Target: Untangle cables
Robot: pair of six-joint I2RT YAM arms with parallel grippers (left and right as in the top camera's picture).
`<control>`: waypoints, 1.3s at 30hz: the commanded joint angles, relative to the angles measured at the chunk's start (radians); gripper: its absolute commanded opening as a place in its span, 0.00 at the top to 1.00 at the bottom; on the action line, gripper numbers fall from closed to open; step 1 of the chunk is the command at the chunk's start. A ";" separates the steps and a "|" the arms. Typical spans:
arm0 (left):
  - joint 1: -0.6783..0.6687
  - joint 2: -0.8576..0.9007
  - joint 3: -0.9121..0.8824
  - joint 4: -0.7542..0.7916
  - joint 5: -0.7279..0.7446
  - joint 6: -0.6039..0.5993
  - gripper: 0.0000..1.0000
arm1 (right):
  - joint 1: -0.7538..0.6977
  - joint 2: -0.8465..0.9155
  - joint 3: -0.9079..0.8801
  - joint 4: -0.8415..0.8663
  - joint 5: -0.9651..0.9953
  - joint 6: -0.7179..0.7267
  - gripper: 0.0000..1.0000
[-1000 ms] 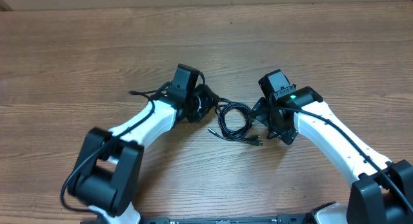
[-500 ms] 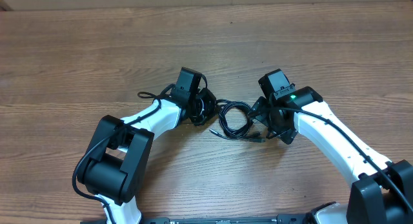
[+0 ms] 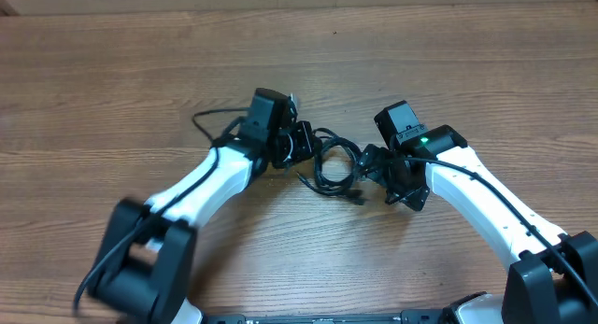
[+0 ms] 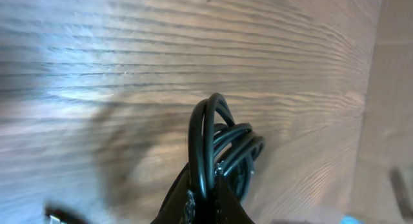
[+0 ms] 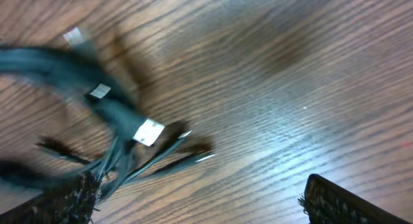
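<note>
Near mid-worktop (image 3: 140, 72), the cables (image 3: 334, 170) sit as one small black coil between the two hands. At the coil's 9 o'clock edge is the left hand (image 3: 301, 143), touching it; at the 3 o'clock edge is the right hand (image 3: 372, 165). The left arm (image 3: 210, 175) runs in from 7 o'clock and the right arm (image 3: 476, 198) from 5 o'clock. Thin loose ends trail off the coil at its 5 o'clock.

Left wrist view: the hand is pinched narrow on the cables, with several strands gripped between the fingers (image 4: 174, 204). A tight loop stands up out of the grip, and more loops bunch behind it toward 1 o'clock. The wood beneath is blurred. The loop looks lifted off it, though that is not certain.

Right wrist view: the fingers (image 5: 332, 197) are spread wide, one at the frame's 7 o'clock and the other at 5 o'clock, with bare wood between them. The cables smear across the 9 o'clock side, strands passing just beside the 7 o'clock finger. Contact with its pad cannot be told. A few silver plug (image 5: 150, 132) ends show, blurred, among the thick black strands.
</note>
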 commanded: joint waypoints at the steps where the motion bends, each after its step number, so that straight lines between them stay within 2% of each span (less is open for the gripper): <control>1: 0.005 -0.142 0.012 -0.078 -0.132 0.141 0.96 | -0.002 -0.023 0.029 0.006 -0.008 -0.019 0.00; 6: 0.005 -0.255 0.012 -0.275 -0.356 0.153 0.96 | -0.002 -0.023 0.029 0.006 -0.008 -0.019 0.00; 9: 0.005 -0.288 0.012 -0.332 -0.425 0.151 0.96 | -0.002 -0.023 0.029 0.006 -0.008 -0.019 0.00; 17: 0.005 -0.297 0.012 -0.382 -0.410 0.033 0.96 | -0.002 -0.023 0.029 0.006 -0.008 -0.019 0.00; 23: 0.005 -0.315 0.012 -0.404 -0.418 0.000 0.96 | -0.002 -0.023 0.029 0.006 -0.008 -0.019 0.00; 27: 0.005 -0.319 0.012 -0.471 -0.461 -0.112 0.96 | -0.002 -0.023 0.029 0.006 -0.008 -0.019 0.00; 33: 0.005 -0.319 0.011 -0.547 -0.441 -0.351 0.96 | -0.002 -0.023 0.029 0.006 -0.008 -0.019 0.00; 39: 0.005 -0.317 0.011 -0.527 -0.402 -0.344 0.96 | -0.002 -0.023 0.029 0.006 -0.008 -0.019 0.00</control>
